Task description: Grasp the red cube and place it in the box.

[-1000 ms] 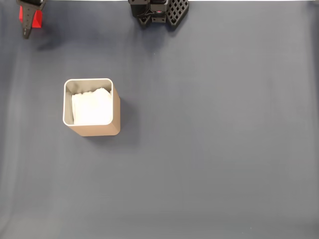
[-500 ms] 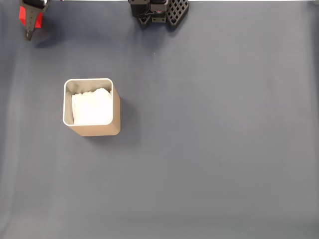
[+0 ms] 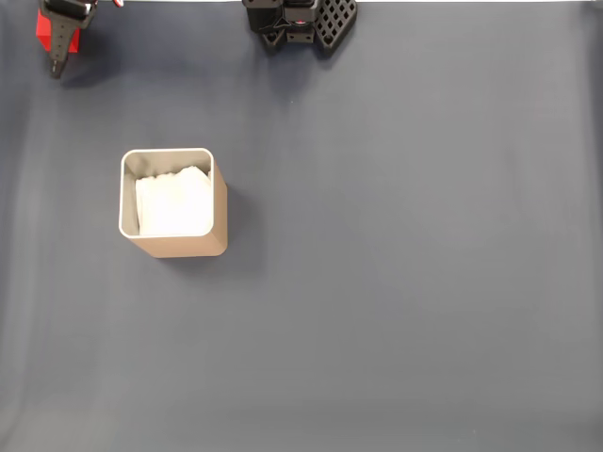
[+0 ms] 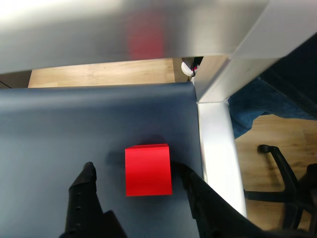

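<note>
Red, matte, small solid cube (image 4: 148, 169): sitting on the dark blue-grey cloth-covered counter (image 3: 396, 282), close to the counter's corner in the wrist view; in the fixed view showing at the far upper left (image 3: 43, 25), partly hidden by the tool.

Black two-finger tool (image 4: 136, 176): standing spread open in the wrist view, one finger (image 4: 85, 191) left of the cube with a gap between, the other finger (image 4: 198, 193) right of it, apparently just touching the cube's right side. Nothing clamped. In the fixed view, pointing down over the cube at the upper left corner (image 3: 60, 56).

Tan, tall square box with rounded corners, pale metallic rim and white lining (image 3: 219, 218): standing upright on the counter left of centre in the fixed view, well apart from the cube and below it in the picture. Holding white crumpled lining inside; no cube within.

Black arm base with lattice-patterned housing (image 3: 301, 19): sitting at the top edge of the fixed view, right of the tool.

Silver metal frame post (image 4: 218, 144): running along the counter's right edge in the wrist view, joining a wider grey beam above.

Light wooden floor (image 4: 104, 73): showing beyond the counter's far edge in the wrist view.

Black office chair base (image 4: 287, 188): standing on the floor at lower right in the wrist view.
</note>
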Controlling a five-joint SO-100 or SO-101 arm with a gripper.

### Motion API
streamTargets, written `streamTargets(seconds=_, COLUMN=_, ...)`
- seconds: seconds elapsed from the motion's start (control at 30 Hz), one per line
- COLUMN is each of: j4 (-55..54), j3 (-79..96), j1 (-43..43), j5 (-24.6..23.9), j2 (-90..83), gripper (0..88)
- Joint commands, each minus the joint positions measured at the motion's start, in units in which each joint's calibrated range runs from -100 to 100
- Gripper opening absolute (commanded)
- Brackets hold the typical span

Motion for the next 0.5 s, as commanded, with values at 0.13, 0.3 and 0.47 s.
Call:
streamTargets(seconds=0.13, j4=-1.8, j3=-1.2, j1=0.1, j5=-0.2, j2=1.1, gripper=40.6)
streamTargets(seconds=0.3, j4=-2.8, j3=-1.2, j1=0.1, j5=-0.1, j2=1.9, gripper=40.3)
streamTargets(seconds=0.47, j4=-3.9, j3=-1.3, j1=0.2, j5=-0.1, j2=3.1, gripper=40.1)
